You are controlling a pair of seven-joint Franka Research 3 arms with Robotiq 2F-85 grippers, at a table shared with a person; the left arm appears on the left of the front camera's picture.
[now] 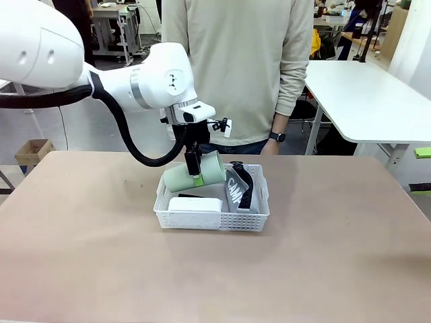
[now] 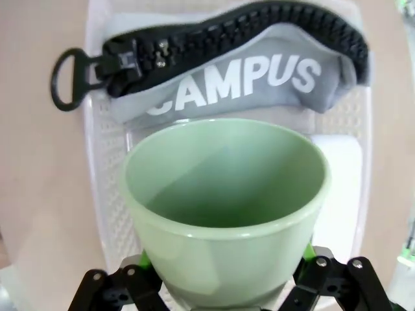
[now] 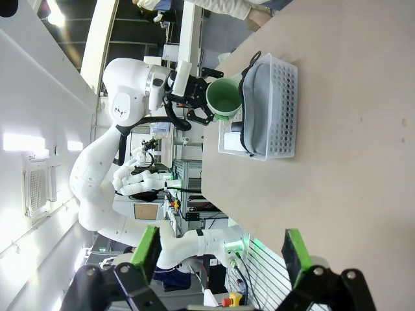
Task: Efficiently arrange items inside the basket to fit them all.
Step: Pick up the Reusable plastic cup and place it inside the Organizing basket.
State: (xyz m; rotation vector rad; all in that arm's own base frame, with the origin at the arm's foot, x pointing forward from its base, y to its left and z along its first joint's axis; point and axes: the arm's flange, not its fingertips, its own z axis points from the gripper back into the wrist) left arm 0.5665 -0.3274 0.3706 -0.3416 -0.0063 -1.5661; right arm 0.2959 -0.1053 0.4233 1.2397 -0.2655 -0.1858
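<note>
Above the white basket at mid-table: the left gripper, clamped around a pale green cup tipped on its side. Inside the basket, a grey "CAMPUS" pouch propped along the right side, a white box at front left. Off to the side, the right gripper, fingers spread wide over bare tabletop.

A person stands behind the brown table, wearing a wristwatch.
</note>
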